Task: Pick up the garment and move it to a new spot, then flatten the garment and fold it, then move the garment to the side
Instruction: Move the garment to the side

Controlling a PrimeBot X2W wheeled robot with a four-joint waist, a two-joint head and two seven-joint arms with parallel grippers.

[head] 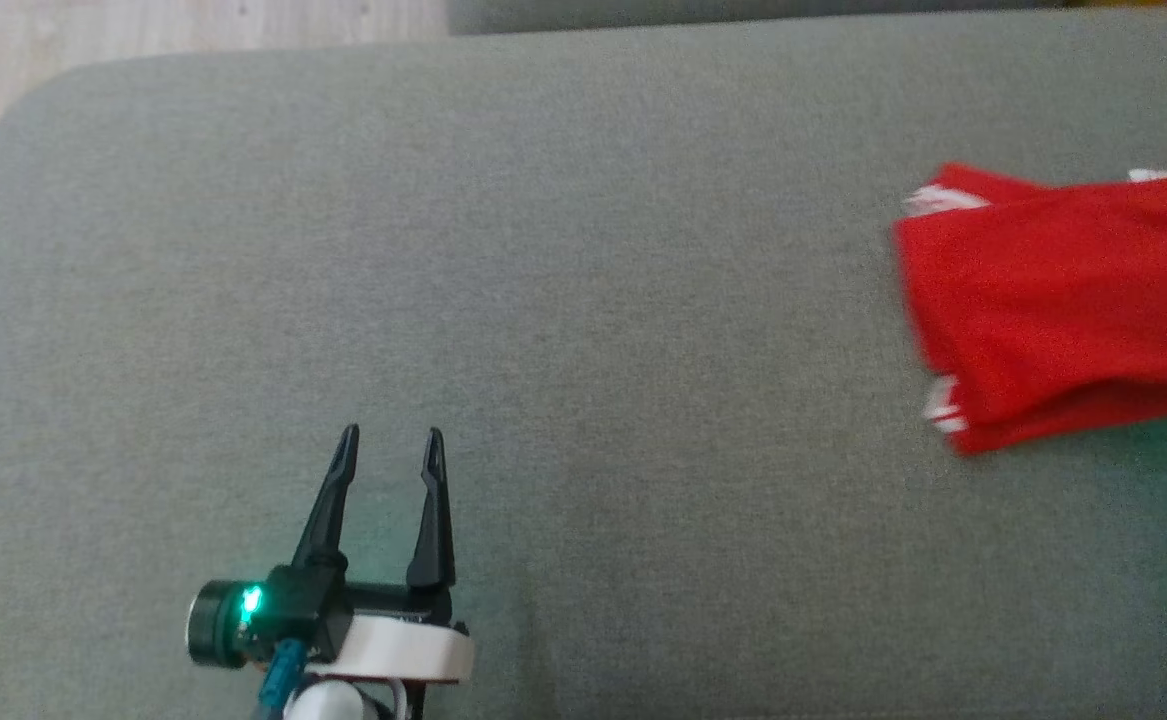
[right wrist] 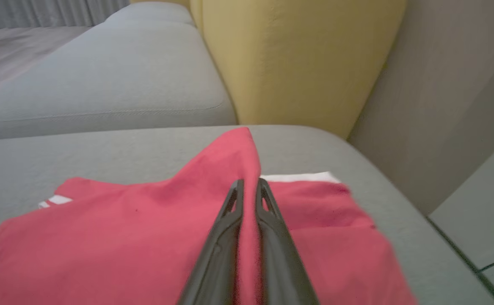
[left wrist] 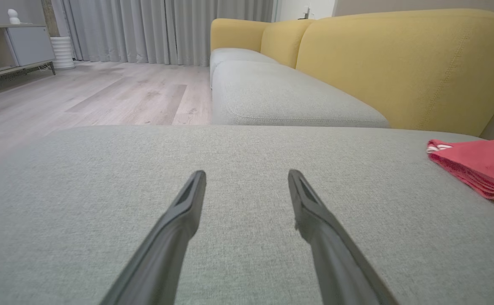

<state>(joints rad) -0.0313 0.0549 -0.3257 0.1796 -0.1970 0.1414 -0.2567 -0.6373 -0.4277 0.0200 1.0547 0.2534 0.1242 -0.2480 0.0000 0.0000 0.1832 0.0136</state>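
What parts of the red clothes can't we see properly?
- Head view: the red garment runs off the right edge and is blurred.
- Right wrist view: the right gripper, pinching a raised fold, hides the cloth beneath it.
- Left wrist view: the right edge cuts it too.

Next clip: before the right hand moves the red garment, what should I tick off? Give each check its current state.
1. Right hand shut on a raised fold of the red garment: ok.
2. Grip catches every layer: cannot tell.
3. Left hand open and apart from the garment: ok.
4. Bare gray cushion beside the garment: ok.
5. Garment's right edge free of snags: cannot tell, since the head view cuts it off.
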